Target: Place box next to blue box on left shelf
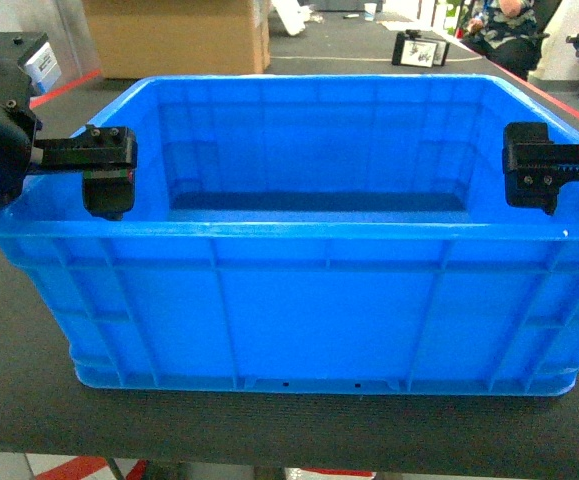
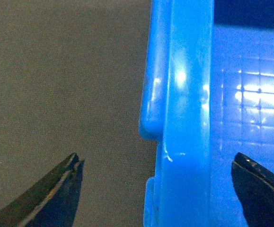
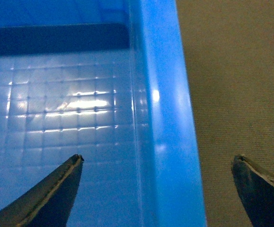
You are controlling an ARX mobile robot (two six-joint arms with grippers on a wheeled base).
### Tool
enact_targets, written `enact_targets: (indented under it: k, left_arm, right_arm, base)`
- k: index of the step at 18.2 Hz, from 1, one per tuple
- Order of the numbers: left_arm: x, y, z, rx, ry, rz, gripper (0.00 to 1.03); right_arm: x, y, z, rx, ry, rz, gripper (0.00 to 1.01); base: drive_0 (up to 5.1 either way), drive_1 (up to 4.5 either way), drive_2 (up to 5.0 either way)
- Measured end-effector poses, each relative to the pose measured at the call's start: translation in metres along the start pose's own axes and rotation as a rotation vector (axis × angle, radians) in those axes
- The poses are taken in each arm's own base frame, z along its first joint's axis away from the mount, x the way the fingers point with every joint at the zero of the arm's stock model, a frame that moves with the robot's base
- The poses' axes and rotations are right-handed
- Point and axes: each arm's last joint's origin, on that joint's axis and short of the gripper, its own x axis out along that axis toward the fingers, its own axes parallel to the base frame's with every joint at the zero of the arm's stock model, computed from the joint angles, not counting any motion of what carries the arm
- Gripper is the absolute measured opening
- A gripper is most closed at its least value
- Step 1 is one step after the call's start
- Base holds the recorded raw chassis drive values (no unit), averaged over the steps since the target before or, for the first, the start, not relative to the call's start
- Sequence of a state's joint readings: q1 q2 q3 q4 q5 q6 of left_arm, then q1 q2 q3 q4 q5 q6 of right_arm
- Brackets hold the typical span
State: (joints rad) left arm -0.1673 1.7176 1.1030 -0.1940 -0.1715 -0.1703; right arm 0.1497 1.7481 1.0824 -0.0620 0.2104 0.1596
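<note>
On the dark table (image 1: 9,400) right before you sits the blue crate (image 1: 319,310), open-topped, its grid floor bare. Behind the crate you see a cardboard box (image 1: 174,35). Your left gripper (image 2: 155,165) straddles the crate's left rim, fingers spread wide, one outside, one inside. Your right gripper (image 3: 158,165) straddles the right rim likewise, released, not squeezing it.

Box (image 1: 299,300): large bright-blue open-topped plastic crate, thick ribbed rim, smooth inner walls, faint square-grid floor. Sits upright and level on the dark bench, long side parallel to and close to the near edge, nothing visible inside.
</note>
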Motion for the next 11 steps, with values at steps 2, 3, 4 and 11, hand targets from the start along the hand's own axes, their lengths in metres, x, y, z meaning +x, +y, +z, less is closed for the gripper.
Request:
enact_targets:
  k: [2, 3, 4, 11]
  left_arm:
    - [-0.001, -0.001, 0.006, 0.002, -0.024, -0.009, 0.71]
    - [-0.002, -0.001, 0.007, 0.001, -0.028, -0.012, 0.64]
    - [-0.002, -0.001, 0.008, 0.001, -0.029, -0.013, 0.58]
    - [-0.007, 0.0, 0.006, -0.007, -0.021, -0.038, 0.09]
  right_arm:
    - [0.0, 0.0, 0.0, -0.009, -0.004, -0.005, 0.72]
    - [0.0, 0.0, 0.0, -0.013, -0.005, -0.005, 0.65]
    - [-0.001, 0.0, 0.0, -0.014, -0.007, -0.005, 0.59]
    - [-0.012, 0.001, -0.006, -0.02, -0.009, 0.021, 0.13]
  base:
    - [0.0, 0.0, 0.0]
    - [0.0, 0.0, 0.0]
    - [0.0, 0.0, 0.0]
    - [0.0, 0.0, 0.0]
